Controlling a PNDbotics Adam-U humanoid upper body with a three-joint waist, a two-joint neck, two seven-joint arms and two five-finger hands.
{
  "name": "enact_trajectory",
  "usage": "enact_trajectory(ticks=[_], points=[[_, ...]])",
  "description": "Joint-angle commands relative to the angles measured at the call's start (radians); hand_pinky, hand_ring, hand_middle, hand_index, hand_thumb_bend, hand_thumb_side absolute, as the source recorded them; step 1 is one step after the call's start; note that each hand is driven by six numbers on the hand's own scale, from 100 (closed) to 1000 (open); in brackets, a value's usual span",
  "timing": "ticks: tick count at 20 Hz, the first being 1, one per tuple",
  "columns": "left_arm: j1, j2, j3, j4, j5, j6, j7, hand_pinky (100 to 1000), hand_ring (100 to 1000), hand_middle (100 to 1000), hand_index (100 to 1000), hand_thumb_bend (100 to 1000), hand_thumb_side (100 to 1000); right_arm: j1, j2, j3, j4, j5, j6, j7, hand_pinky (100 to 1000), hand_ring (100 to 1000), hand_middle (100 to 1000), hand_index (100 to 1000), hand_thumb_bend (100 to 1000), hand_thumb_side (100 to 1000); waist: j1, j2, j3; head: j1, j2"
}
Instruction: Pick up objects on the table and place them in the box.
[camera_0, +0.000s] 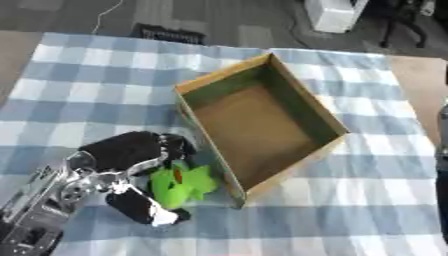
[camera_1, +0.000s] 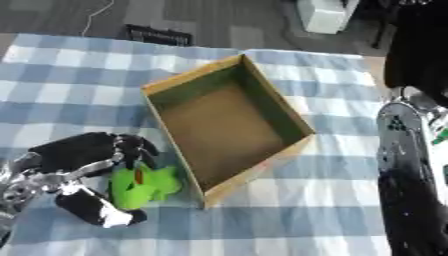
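A bright green soft toy (camera_0: 180, 186) with a small orange mark lies on the checked cloth, just left of the cardboard box (camera_0: 308, 105). My left hand (camera_0: 131, 152) reaches in from the lower left and sits around the toy: the fingers curl down over its upper left side, and the thumb (camera_0: 144, 209) lies below it. The toy still rests on the cloth, close to the box's near corner. The box is open-topped, with a brown floor and nothing in it. Of my right arm (camera_1: 407, 170) only the wrist and dark hand show at the right edge.
A blue and white checked cloth (camera_0: 96, 85) covers the table. Beyond the far edge are a dark floor, a black vent grille (camera_0: 171, 34) and a white unit (camera_0: 332, 14). Bare cloth lies left of and behind the box.
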Motion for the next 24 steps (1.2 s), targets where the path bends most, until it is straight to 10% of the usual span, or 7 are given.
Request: enact_trajectory(ticks=[1,12,15,18,19,24], points=[[-0.015,0.003,0.000,-0.004,-0.030,-0.012,0.014,472,584,788,765,402,494,-0.018,-0.008,-0.004,-0.018,-0.002,0.000,0.000,551,520,501,614,100,742,0.004,-0.011,-0.002,-0.002,0.001],[-0.015,0.000,-0.006,0.034,-0.124,-0.049,0.072,621,666,802,758,429,504,-0.018,-0.007,-0.003,-0.018,-0.003,0.000,0.002,551,520,501,614,100,743,0.001,-0.010,-0.002,-0.001,0.001],[-0.013,-0.002,-0.005,0.059,-0.137,-0.049,0.077,601,661,802,758,301,457,-0.018,-0.007,-0.004,-0.018,-0.003,0.000,0.002,551,520,501,614,100,742,0.001,-0.010,-0.001,-0.001,0.001],[-0.012,-0.008,0.001,0.099,-0.152,-0.045,0.086,468,598,783,742,100,394,-0.018,-0.006,-0.004,-0.018,-0.002,-0.001,0.001,551,520,501,614,100,741,0.000,-0.009,-0.001,-0.003,0.000],[-0.011,-0.010,0.002,0.110,-0.155,-0.047,0.093,513,614,789,746,105,405,-0.018,-0.006,-0.004,-0.018,-0.002,-0.001,0.001,551,520,501,614,100,743,0.000,-0.009,-0.001,-0.003,0.001],[-0.009,-0.016,0.001,0.127,-0.149,-0.053,0.148,148,406,604,628,100,541,-0.018,-0.006,-0.004,-0.018,0.000,-0.001,0.001,551,520,501,614,100,743,-0.001,-0.009,-0.001,-0.002,0.003]])
